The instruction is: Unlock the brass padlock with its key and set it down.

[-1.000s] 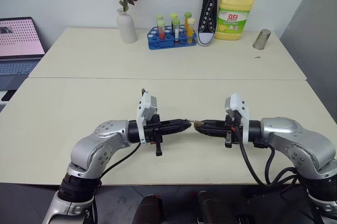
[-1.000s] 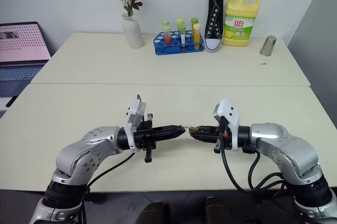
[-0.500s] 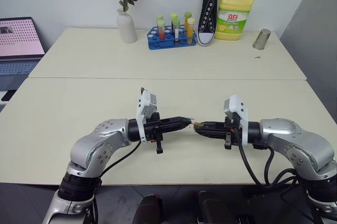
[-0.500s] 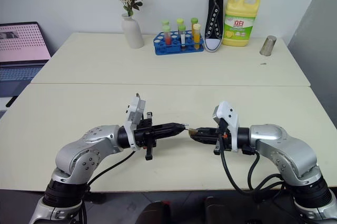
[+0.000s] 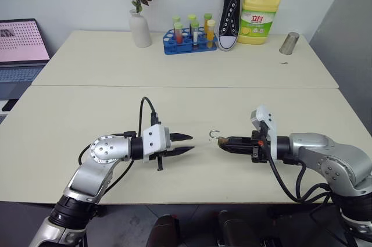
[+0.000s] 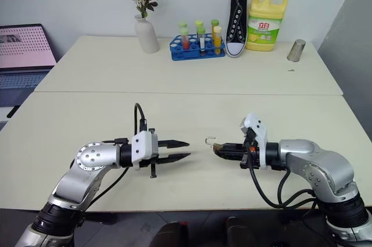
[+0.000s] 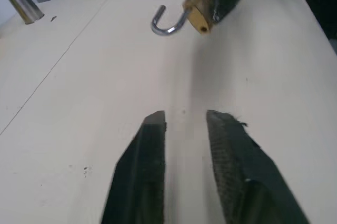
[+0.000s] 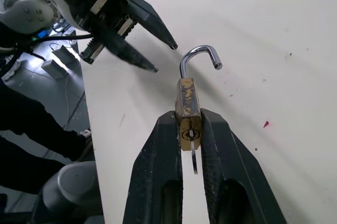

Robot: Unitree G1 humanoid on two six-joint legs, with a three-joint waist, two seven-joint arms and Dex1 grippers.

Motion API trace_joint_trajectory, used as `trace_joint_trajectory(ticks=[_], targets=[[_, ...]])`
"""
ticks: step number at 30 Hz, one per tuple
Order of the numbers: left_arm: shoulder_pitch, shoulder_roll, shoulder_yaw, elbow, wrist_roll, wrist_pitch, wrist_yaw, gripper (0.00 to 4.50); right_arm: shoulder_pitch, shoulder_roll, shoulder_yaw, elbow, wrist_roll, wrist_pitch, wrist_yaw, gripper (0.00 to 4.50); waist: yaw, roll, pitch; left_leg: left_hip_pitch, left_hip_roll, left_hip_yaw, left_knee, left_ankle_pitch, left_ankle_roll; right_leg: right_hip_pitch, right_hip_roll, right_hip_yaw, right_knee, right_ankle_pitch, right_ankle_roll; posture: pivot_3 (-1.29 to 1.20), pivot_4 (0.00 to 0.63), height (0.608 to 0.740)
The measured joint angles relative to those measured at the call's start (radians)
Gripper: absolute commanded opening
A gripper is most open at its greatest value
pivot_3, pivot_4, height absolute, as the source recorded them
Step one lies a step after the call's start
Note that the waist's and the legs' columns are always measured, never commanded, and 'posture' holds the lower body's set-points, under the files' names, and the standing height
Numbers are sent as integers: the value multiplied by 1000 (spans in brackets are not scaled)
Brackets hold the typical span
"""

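While the right hand [image 8: 189, 129] clamps the boxy brass padlock [image 8: 187, 109], its thin shackle hooked open; left hand [image 5: 187, 143] gapes.

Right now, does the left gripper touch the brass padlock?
Apart. Left eye view shows bare table between the open left gripper and the brass padlock, held by the right gripper.

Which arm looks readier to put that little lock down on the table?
The right. Its claw is clamped on the brass padlock, whose shackle hangs open with the key in its base. The left claw is open, empty and apart from it.
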Motion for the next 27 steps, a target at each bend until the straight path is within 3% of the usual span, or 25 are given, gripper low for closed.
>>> trace_joint_trajectory(ticks=[7, 15, 24, 27], targets=[[37, 1, 11, 2, -32, 32, 0, 4500, -39, 84, 55, 105, -7, 70, -52, 160, -2, 0, 0, 0, 0, 0, 0, 0, 0, 0, -1, -1, 0, 0, 0, 0, 150, 740], [57, 19, 18, -29, -32, 45, -3, 4500, -137, 193, 127, 306, -94, 107, -123, 160, -3, 0, 0, 0, 0, 0, 0, 0, 0, 0, -1, -1, 0, 0, 0, 0, 150, 740], [58, 19, 13, -44, -24, 51, 6, 4500, -160, 187, 161, 354, -112, 187, -97, 160, -2, 1, 0, 0, 0, 0, 0, 0, 0, 0, -1, -1, 0, 0, 0, 0, 150, 740], [58, 19, 8, -54, -23, 52, 6, 4500, -169, 167, 160, 358, -112, 207, -81, 1207, -2, 0, 0, 0, 0, 0, 0, 0, 0, 0, -1, -1, 0, 0, 0, 0, 150, 740]])
